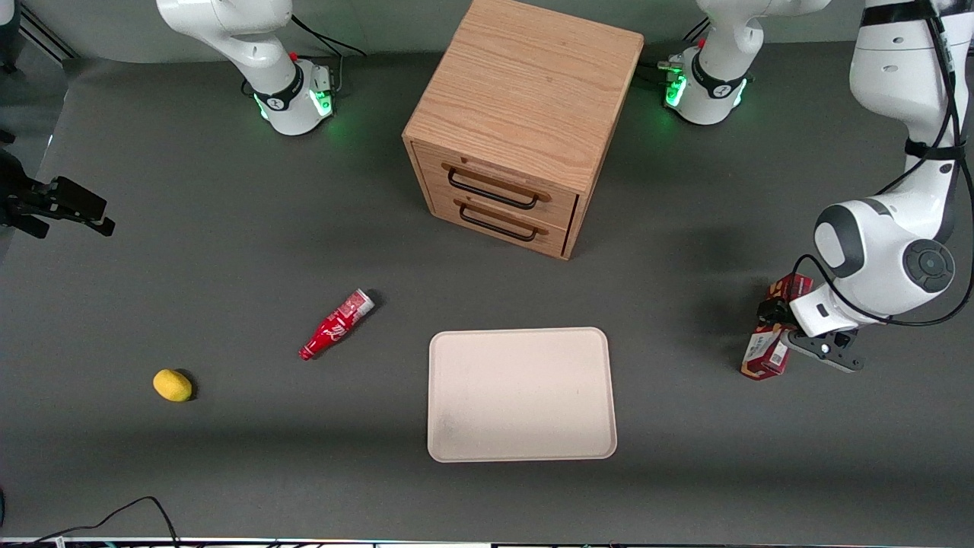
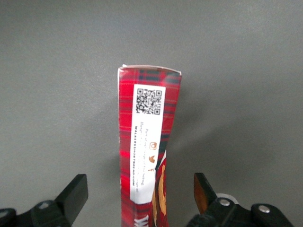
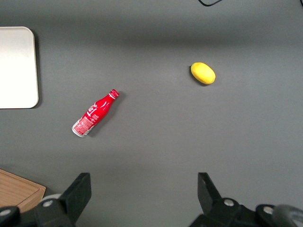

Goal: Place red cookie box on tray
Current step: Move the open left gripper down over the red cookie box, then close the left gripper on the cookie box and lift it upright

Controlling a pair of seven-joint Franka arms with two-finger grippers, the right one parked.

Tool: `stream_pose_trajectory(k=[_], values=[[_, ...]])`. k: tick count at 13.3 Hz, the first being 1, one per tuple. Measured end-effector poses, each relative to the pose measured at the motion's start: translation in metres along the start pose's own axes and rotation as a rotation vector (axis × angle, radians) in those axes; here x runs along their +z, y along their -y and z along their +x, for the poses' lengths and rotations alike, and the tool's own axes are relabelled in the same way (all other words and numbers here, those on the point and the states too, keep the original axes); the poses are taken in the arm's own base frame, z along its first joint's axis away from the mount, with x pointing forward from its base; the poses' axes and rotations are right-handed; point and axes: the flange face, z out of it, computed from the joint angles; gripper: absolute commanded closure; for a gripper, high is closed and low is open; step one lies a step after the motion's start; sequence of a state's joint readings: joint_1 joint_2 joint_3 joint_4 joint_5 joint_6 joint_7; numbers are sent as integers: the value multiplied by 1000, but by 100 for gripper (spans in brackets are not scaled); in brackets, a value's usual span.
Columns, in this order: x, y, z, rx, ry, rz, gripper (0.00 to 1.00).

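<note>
The red cookie box (image 1: 767, 356) lies on the grey table toward the working arm's end, well apart from the tray (image 1: 521, 394). In the left wrist view the box (image 2: 147, 118) is a narrow dark-red plaid carton with a white QR label, running lengthwise between the fingers. My gripper (image 1: 778, 323) is lowered over the box's middle. It (image 2: 140, 194) is open, with its two fingers (image 2: 75, 191) wide apart on either side of the box and a gap at each side. The cream tray is flat and holds nothing.
A wooden drawer cabinet (image 1: 525, 122) stands farther from the front camera than the tray. A small red bottle (image 1: 336, 323) lies beside the tray toward the parked arm's end, and a yellow lemon (image 1: 173, 384) lies further that way.
</note>
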State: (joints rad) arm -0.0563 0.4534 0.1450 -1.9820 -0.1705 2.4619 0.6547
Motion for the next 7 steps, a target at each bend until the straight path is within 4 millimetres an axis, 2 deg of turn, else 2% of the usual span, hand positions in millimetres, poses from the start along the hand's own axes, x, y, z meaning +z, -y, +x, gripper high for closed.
stream_pose_trajectory(k=[3, 4, 5, 7], values=[[0, 0, 0, 1, -1, 0, 0], [0, 0, 0, 1, -1, 0, 5], [0, 0, 0, 1, -2, 0, 16], [0, 0, 0, 2, -2, 0, 81]])
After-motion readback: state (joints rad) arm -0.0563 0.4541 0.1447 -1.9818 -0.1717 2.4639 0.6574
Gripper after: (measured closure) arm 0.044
